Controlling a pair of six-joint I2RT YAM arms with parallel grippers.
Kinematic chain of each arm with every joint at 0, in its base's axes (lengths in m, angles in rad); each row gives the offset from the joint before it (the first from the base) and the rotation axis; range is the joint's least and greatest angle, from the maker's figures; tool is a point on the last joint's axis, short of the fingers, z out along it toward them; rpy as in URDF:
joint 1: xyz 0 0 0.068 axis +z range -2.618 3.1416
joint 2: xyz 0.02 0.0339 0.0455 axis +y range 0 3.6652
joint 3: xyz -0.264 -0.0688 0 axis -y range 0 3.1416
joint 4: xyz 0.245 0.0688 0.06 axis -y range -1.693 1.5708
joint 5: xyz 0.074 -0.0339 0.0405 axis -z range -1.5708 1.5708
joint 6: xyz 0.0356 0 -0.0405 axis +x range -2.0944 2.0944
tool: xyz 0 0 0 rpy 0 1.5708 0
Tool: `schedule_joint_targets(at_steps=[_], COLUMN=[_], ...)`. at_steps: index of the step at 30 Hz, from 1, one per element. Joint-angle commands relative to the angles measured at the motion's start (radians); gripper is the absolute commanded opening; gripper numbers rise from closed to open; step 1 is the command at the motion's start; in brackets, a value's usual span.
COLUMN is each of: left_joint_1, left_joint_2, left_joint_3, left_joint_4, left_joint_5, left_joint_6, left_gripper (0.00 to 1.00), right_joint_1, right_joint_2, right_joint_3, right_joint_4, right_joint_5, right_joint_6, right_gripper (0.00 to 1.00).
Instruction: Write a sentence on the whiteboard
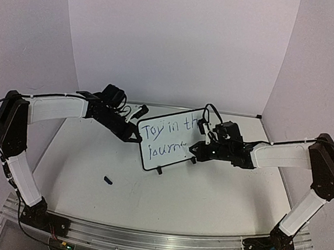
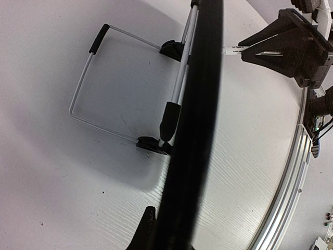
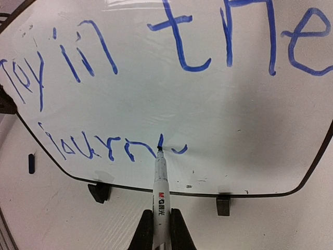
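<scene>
The sentence [image 3: 171, 23] is written in blue in two lines, "Toy in the" above an unfinished "journ". It is on the whiteboard [image 3: 234, 130], which is stood on its two feet mid-table [image 1: 207, 199]. The board's 9 o'clock edge is clamped by the closed left gripper [image 1: 132, 135]. From 3 o'clock, a white marker [image 3: 160, 182] is pinched in the closed right gripper [image 3: 159, 221], with its tip pressed to the end of the lower line. A small dark piece [image 1: 108, 180] lies at the board's 7 o'clock, well apart.

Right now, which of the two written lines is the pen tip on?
The lower line, reading "journ": the marker tip sits at its right end. The upper line, "Toy in the", lies above.
</scene>
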Motion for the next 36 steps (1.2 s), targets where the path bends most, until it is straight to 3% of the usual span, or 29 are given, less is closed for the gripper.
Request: schedule_joint_targets(at_steps=[1, 26, 36], left_joint_1=[-0.014, -0.016, -0.016], left_joint_2=[0.047, 0.045, 0.045], left_joint_3=[0.005, 0.006, 0.005], left_joint_4=[-0.060, -0.061, -0.060], left_joint_5=[-0.076, -0.076, -0.074], left_joint_6=[0.024, 0.023, 0.023], left_gripper=[0.00, 0.00, 0.00], right_joint_1=[-0.003, -0.004, -0.004], right_joint_2=[0.020, 0.015, -0.065], right_joint_3=[0.003, -0.002, -0.030], right_joint_4=[0.015, -0.019, -0.032], right_joint_5=[-0.001, 0.140, 0.177], right_joint_6=[0.010, 0.033, 0.030], right_gripper=[0.00, 0.00, 0.00])
